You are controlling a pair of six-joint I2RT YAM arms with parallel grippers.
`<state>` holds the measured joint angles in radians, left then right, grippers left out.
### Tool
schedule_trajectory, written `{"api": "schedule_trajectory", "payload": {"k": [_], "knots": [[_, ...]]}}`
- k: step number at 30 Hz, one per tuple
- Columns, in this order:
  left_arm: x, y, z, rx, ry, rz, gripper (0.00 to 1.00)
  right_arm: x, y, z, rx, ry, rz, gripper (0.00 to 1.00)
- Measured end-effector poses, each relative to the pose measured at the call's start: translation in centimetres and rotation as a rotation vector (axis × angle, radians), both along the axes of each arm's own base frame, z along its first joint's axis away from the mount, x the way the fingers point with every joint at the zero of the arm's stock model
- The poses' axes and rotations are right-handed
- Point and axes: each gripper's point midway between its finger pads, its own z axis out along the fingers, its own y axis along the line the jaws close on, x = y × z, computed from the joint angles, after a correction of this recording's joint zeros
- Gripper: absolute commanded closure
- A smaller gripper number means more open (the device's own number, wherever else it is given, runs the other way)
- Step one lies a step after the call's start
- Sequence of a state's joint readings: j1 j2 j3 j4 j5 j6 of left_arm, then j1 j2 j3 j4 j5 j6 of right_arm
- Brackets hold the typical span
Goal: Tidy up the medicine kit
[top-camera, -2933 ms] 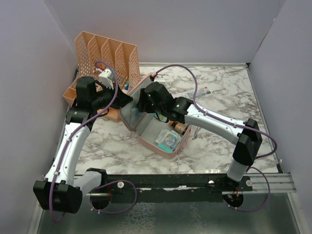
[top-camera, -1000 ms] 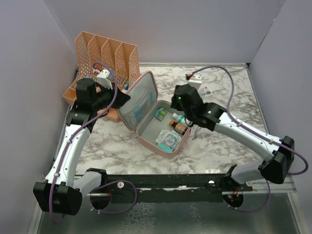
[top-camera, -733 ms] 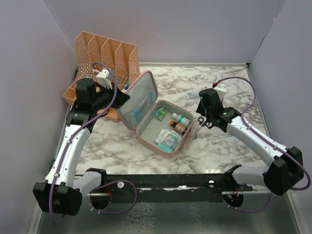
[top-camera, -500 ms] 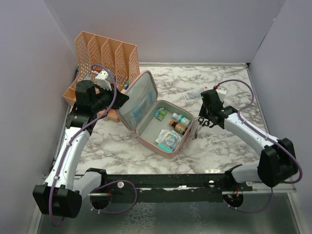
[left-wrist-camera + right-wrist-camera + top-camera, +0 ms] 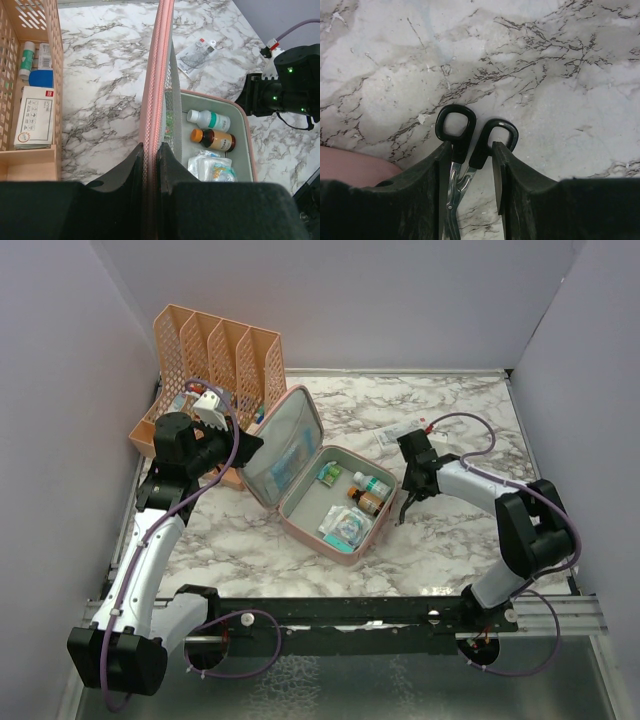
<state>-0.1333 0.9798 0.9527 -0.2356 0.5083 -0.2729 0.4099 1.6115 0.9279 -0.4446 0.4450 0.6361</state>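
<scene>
The pink medicine kit point(image 5: 345, 548) lies open mid-table with its lid upright. Inside are a white bottle point(image 5: 209, 120), an amber bottle point(image 5: 214, 140), a gauze packet point(image 5: 210, 167) and a small green box point(image 5: 327, 474). My left gripper point(image 5: 245, 445) is shut on the lid's zip edge point(image 5: 159, 60), its jaws pinching it in the left wrist view point(image 5: 151, 148). My right gripper point(image 5: 408, 492) is partly open, low over the table right of the kit. Black-handled scissors point(image 5: 469, 131) lie between its jaws point(image 5: 470, 165), with a gap on the right side. The kit's corner point(image 5: 345, 165) shows at left.
The orange perforated rack point(image 5: 215, 355) stands at the back left, holding a white box point(image 5: 34, 117) and small tubes point(image 5: 27, 60). A clear foil packet point(image 5: 400, 432) lies on the marble behind the right gripper. Purple walls close in the left, back and right sides.
My right arm has left the kit's inside, swung out to the right, then come down over the scissors beside the kit. My left gripper has kept hold of the lid.
</scene>
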Motion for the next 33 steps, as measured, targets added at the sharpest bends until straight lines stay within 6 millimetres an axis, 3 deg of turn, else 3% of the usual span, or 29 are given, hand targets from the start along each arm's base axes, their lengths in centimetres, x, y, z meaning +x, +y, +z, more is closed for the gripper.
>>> {"api": "schedule_trajectory", "payload": {"k": [9,21,33], "knots": [[0.1,0.0,-0.2,0.002,-0.012,0.000,1.00,0.3,-0.2,-0.9,0.020,0.015,-0.013,0.58],[0.3,0.0,-0.3,0.003,-0.024,0.000,1.00,1.0,-0.7,-1.3,0.058,0.018,-0.026,0.70],[0.3,0.0,-0.3,0.003,-0.026,0.001,1.00,1.0,-0.6,-1.6,0.073,0.026,-0.023,0.74]]}}
